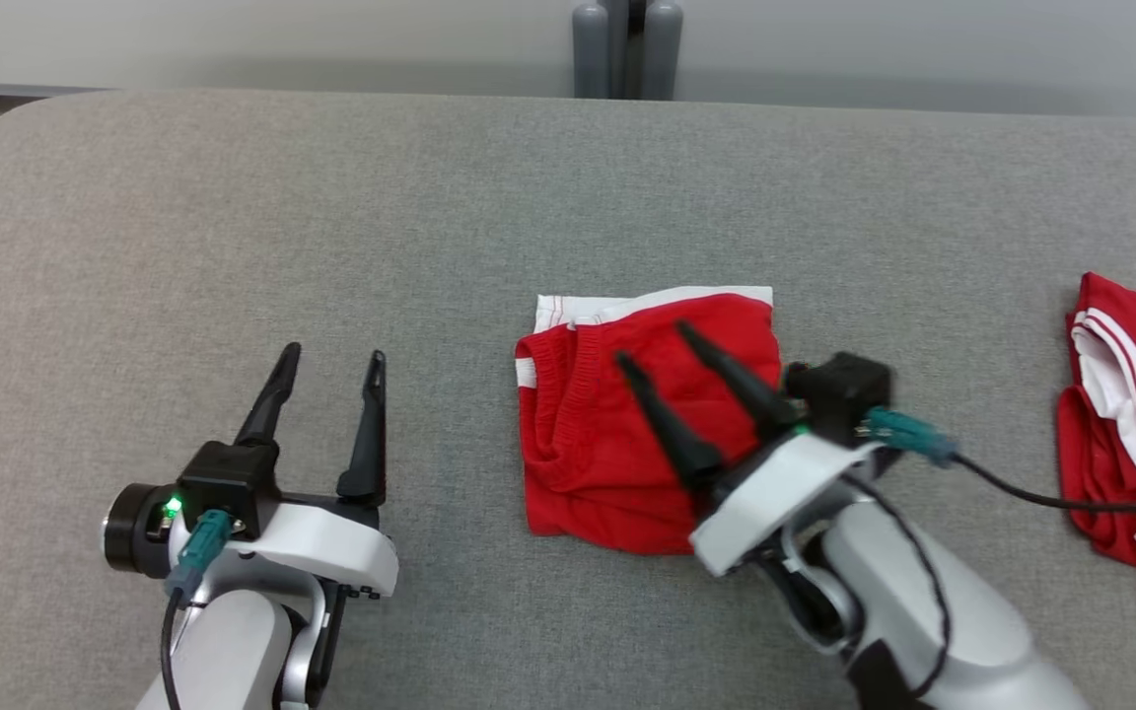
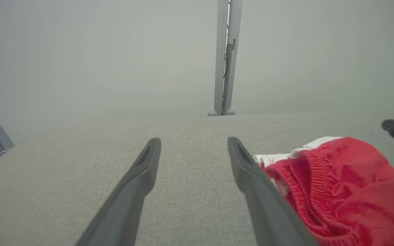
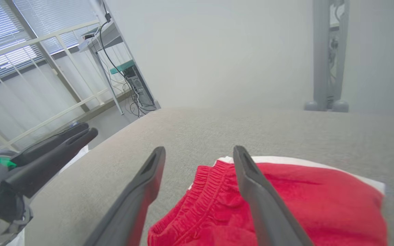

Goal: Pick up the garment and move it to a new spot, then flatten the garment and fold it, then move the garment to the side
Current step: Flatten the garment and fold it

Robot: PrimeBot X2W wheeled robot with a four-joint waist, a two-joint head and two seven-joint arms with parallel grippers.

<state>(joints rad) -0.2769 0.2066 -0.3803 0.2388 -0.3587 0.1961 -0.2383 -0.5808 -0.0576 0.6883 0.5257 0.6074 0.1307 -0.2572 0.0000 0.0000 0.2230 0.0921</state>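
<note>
The garment (image 1: 588, 444), a pair of red shorts with a white trim, is lying folded into a compact, roughly square bundle near the middle of the grey fabric-covered table (image 1: 233, 197), its ribbed waistband curving down the left side and a white strip showing along its far edge. The right pincer (image 1: 653, 344) is reaching over the bundle from the near right, its two dark fingers standing wide apart and pointing toward the far left, with nothing between them; whether the tips are touching the cloth cannot be told. In the right wrist view the same fingers are framing the waistband and the red cloth below them. A black cable (image 1: 1022, 493) is trailing from that wrist toward the right. The left pincer (image 1: 334, 351) is sitting well to the left of the garment, over bare table, its fingers also spread open and empty, pointing toward the table's far edge. In the left wrist view the bundle is lying just beside the pincer's right finger. A second red-and-white garment (image 1: 1110, 434) is lying crumpled at the table's right edge, well apart from the folded one. A grey post (image 1: 627, 49) is standing behind the far edge.
</note>
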